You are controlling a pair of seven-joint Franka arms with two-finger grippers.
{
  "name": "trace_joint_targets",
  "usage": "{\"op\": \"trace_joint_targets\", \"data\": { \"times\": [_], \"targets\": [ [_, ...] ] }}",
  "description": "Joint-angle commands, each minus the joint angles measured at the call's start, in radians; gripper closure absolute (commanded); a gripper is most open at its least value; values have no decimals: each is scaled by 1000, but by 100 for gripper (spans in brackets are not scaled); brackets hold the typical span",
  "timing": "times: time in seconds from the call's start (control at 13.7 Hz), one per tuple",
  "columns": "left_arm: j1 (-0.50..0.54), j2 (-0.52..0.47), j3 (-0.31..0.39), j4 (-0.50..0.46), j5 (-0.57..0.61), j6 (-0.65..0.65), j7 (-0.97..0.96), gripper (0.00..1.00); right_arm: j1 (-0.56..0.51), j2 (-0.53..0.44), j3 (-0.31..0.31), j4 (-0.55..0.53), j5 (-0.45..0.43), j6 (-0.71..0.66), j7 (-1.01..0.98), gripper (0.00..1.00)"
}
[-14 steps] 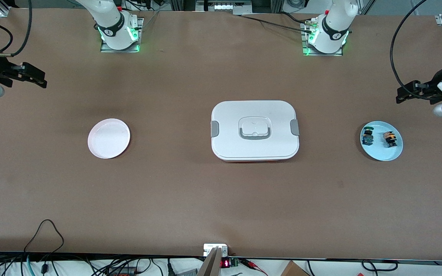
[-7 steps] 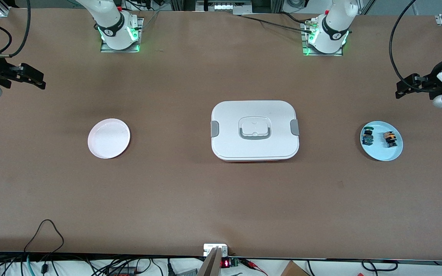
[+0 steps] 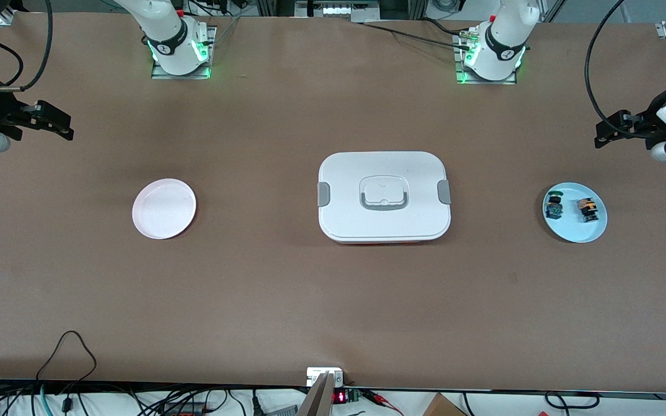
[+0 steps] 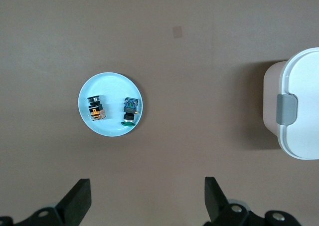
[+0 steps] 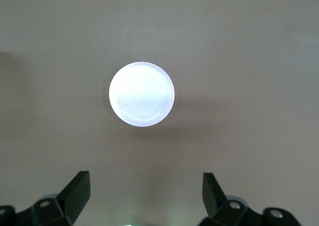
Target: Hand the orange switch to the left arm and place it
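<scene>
The front view looks down from high across the table [image 3: 333, 300], facing both arm bases along its top and taking in the whole tabletop. The left wrist view looks straight down from well above the blue plate [image 4: 110, 110], also catching one end of the box [image 4: 299, 111]. The right wrist view looks straight down on the white plate [image 5: 142, 94]. Both plates and the box also show in the front view.

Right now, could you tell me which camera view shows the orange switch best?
The left wrist view: the orange switch lies unobstructed on the blue plate. The front view shows it smaller, there too. The right wrist view misses it.
</scene>
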Motion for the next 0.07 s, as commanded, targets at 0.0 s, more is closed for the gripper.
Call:
{"op": "trace_joint_targets", "data": {
  "times": [0.0],
  "targets": [
    [3,-8,4,1,-15,-6,-3,0,0,-22,1,-13,12,-15,-17,0]
  ]
}}
